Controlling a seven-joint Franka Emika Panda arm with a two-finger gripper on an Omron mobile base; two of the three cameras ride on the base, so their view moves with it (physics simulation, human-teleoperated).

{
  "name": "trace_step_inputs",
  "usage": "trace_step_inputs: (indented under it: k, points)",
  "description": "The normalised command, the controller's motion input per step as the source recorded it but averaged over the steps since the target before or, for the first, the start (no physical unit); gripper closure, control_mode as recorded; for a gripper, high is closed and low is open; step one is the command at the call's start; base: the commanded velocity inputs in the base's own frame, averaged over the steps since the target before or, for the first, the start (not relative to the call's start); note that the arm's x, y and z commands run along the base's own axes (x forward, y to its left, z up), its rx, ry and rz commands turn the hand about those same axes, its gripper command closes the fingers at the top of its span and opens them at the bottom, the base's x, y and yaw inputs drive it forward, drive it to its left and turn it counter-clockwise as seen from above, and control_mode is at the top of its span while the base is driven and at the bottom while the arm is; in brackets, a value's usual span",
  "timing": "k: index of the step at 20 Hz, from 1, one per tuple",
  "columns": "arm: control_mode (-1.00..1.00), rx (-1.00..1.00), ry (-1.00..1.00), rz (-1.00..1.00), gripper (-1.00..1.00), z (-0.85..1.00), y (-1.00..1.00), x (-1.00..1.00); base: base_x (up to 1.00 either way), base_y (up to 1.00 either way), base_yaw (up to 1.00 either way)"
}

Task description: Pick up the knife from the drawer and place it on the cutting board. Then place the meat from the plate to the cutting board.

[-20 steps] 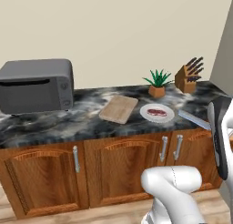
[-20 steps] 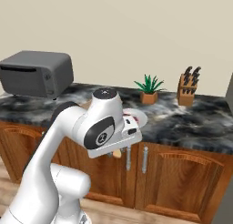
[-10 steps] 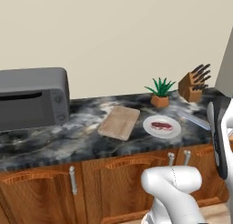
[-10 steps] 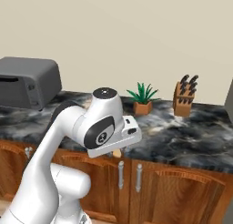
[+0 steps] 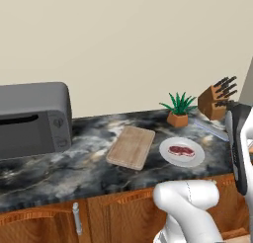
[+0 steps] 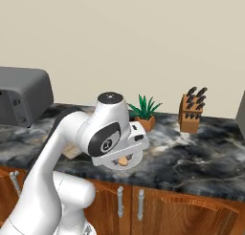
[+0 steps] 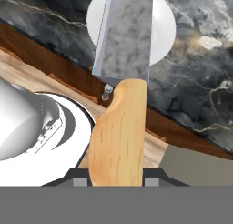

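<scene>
My gripper (image 7: 116, 178) is shut on the knife's orange-tan handle (image 7: 119, 132). Its bluish-silver blade (image 7: 125, 34) points over the counter edge and covers the middle of the white plate (image 7: 164, 29). In the left base view the blade (image 5: 211, 129) sticks out left of my forearm, right of the plate (image 5: 193, 159). The dark red meat (image 5: 181, 150) lies on that plate. The tan cutting board (image 5: 131, 147) lies bare, just left of the plate. The handle's end (image 6: 123, 160) peeks out under my wrist in the right base view. The drawer is out of view.
A grey microwave (image 5: 30, 119) stands at the counter's left. A potted plant (image 5: 179, 110) and a wooden knife block (image 5: 217, 100) stand at the back right. Brown cabinet doors with silver handles (image 6: 129, 205) run below the dark marble counter (image 6: 191, 157).
The whole scene has grown and shifted in both base views, so the base has driven closer to the counter. The knife stays in my gripper.
</scene>
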Motion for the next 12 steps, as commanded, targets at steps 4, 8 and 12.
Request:
trace_step_inputs:
  k: [4,8,12]
  points:
    - [1.00,0.00,0.00,0.00,1.00,0.00,0.00,0.00,0.57,-0.13,0.00]
    - [1.00,0.00,0.00,0.00,1.00,0.00,0.00,0.00,0.55,-0.08,0.00]
    - [1.00,0.00,0.00,0.00,1.00,0.00,0.00,0.00,0.44,-0.01,0.00]
